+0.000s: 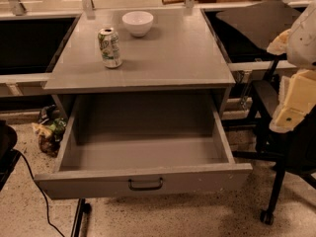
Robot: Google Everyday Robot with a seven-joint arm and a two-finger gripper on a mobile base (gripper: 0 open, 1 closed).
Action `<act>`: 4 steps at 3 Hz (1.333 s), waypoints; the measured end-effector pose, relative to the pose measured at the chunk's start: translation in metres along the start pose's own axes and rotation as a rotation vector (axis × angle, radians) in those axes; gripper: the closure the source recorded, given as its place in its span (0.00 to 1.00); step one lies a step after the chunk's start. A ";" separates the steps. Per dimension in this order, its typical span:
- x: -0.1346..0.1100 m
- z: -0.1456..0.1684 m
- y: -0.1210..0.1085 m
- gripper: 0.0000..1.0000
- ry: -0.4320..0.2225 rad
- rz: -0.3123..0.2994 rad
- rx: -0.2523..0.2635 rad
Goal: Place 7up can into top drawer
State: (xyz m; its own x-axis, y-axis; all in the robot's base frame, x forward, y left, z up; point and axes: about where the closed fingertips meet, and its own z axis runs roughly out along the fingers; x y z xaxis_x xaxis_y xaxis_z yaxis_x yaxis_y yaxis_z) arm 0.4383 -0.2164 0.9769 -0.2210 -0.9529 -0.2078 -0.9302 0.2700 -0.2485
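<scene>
The 7up can (110,47) stands upright on the left part of the grey table top (163,58), with its silver top showing. The top drawer (145,154) is pulled out towards me, and its inside is bare. A dark bar handle (145,184) sits at the centre of its flat front. My gripper (286,116), pale yellow and white, hangs at the right edge of the view. It is beside the drawer's right side, above a chair, and far from the can. It holds nothing that I can see.
A white bowl (138,22) sits on the table just behind and right of the can. A black office chair (276,147) stands right of the drawer. A crumpled bag (49,130) lies on the floor at the left, near a black cable (37,186).
</scene>
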 end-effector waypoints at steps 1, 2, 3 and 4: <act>-0.003 -0.001 -0.004 0.00 -0.015 0.004 0.014; -0.020 0.007 -0.031 0.00 -0.115 0.056 0.037; -0.049 0.022 -0.069 0.00 -0.276 0.131 0.054; -0.083 0.033 -0.099 0.00 -0.418 0.177 0.063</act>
State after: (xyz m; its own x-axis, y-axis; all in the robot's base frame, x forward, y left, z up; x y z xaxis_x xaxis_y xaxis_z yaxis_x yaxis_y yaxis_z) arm 0.5586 -0.1592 0.9881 -0.2254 -0.7572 -0.6131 -0.8666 0.4433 -0.2289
